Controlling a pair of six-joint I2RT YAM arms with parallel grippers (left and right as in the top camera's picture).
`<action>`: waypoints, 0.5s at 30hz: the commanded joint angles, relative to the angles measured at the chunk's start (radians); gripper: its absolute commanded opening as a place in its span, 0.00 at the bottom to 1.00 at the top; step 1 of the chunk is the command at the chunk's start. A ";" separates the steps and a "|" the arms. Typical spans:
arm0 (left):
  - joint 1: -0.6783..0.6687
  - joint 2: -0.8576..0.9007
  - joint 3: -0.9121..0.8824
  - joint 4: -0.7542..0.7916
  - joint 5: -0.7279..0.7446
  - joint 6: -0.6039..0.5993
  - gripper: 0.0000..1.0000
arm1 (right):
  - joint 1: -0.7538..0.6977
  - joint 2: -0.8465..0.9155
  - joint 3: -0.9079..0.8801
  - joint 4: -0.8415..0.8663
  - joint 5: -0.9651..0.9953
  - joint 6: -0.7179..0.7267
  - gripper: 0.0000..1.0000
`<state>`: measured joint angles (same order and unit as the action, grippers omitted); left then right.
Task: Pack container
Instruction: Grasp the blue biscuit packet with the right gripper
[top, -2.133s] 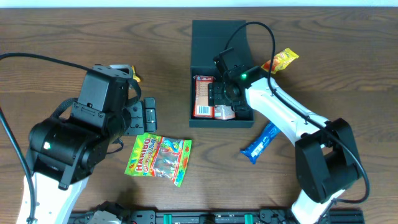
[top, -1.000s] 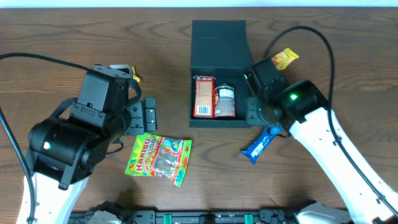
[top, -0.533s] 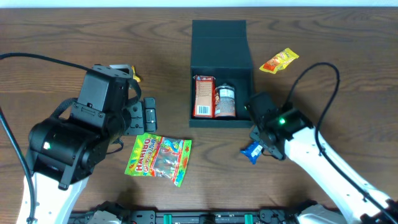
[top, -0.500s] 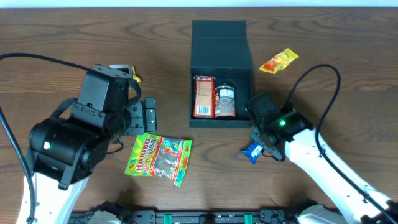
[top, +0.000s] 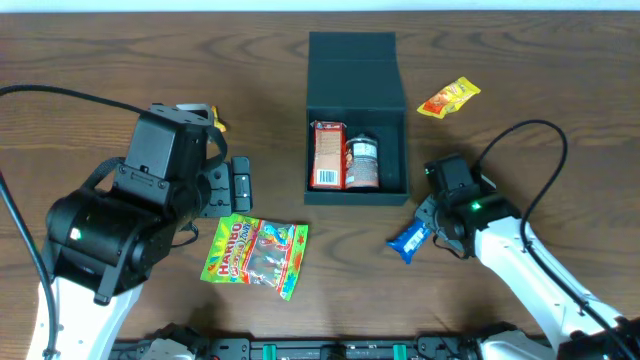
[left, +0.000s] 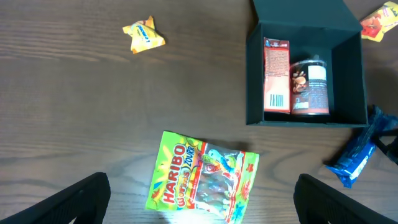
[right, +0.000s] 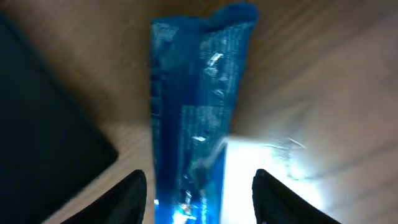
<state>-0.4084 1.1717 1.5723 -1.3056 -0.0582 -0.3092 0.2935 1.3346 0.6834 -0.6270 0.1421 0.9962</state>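
Observation:
The container (top: 318, 100) is a dark teal box standing open, lid folded flat at the back, with a red carton (top: 327, 155) and a small can (top: 364, 162) inside. My right gripper (top: 432, 222) hovers open at the upper end of a blue snack packet (top: 410, 240) lying just off the box's front right corner. In the right wrist view the blue packet (right: 196, 106) runs between the fingertips (right: 127, 199), closer to the left one, with my right gripper (right: 202, 202) untouched by it. My left gripper (left: 202, 205) is wide open above a Haribo bag (left: 202, 180).
An orange-yellow packet (top: 449, 98) lies right of the box. A small yellow packet (left: 143, 34) lies far left, half hidden by the left arm in the overhead view. The Haribo bag (top: 255, 255) sits front left of the box. The box corner (right: 43, 106) is close to the right fingers.
The right arm pulled out of the container, leaving the can inside, and swung down and right to the blue packet, jaws narrowing. The left arm stayed still.

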 joint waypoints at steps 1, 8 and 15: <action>0.004 0.002 0.015 -0.004 0.000 0.018 0.95 | -0.019 -0.008 -0.019 0.023 -0.069 -0.051 0.61; 0.004 0.002 0.015 -0.004 0.000 0.018 0.95 | -0.019 -0.007 -0.043 0.040 -0.071 -0.016 0.60; 0.004 0.002 0.015 -0.004 0.000 0.018 0.95 | -0.019 -0.006 -0.120 0.142 -0.060 -0.017 0.57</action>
<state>-0.4084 1.1717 1.5723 -1.3052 -0.0582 -0.3092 0.2848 1.3342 0.5770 -0.4938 0.0711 0.9684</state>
